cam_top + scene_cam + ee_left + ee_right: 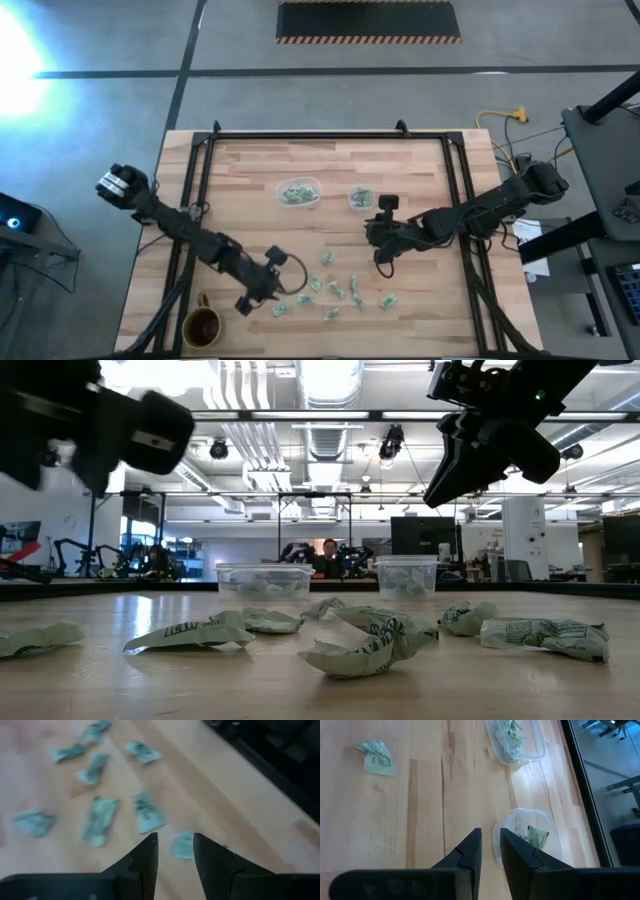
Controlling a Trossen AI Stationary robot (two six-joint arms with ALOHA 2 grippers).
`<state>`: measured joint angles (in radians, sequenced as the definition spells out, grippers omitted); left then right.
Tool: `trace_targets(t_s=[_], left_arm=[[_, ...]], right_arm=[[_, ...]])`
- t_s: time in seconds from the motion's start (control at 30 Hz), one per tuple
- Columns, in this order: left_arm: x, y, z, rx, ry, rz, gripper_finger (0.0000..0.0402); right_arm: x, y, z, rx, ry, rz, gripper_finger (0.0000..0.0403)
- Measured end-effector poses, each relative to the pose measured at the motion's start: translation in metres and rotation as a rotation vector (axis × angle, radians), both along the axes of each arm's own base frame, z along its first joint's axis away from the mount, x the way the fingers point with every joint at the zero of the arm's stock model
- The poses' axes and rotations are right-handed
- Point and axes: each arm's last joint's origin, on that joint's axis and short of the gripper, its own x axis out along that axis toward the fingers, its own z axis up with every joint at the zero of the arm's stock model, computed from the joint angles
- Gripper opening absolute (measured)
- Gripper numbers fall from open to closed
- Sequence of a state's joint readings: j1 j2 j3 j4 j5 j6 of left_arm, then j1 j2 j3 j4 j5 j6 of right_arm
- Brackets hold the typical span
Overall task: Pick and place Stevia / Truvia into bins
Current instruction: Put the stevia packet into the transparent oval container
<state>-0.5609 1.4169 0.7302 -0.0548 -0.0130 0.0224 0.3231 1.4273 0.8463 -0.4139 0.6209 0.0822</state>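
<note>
table (330, 170): pale wood, smooth, streaked grain
bins (520, 742): clear glossy plastic
packets (370, 645): crinkled matt paper
mug (202, 326): brown, glazed sheen

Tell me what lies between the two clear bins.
Only bare wood. The high view shows an empty gap between the wider bin and the smaller bin.

My left gripper (175, 852) hangs low and tilted forward, its fingers (147, 857) parted by a narrow gap with nothing between them. My right gripper (490, 850) hovers higher, arm stretched inward, its fingers (472, 852) nearly together and empty too.
</note>
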Motion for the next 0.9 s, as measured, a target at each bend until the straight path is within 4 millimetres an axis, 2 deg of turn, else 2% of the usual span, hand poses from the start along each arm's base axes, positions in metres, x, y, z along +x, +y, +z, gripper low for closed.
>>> trace_targets(t_s=[0.17,0.27,0.9], left_arm=[[-0.006,-0.023,-0.008,-0.011,0.003,-0.039,0.0107],[-0.007,-0.03,-0.014,0.015,0.01,-0.038,0.0107],[0.004,-0.036,-0.04,0.056,0.047,-0.02,0.0107]], right_arm=[[0.0,0.0,0.0,0.009,-0.006,-0.011,0.006],[0.0,0.0,0.0,0.01,-0.007,-0.011,0.0059],[0.0,0.0,0.0,0.012,-0.01,-0.013,0.0063]])
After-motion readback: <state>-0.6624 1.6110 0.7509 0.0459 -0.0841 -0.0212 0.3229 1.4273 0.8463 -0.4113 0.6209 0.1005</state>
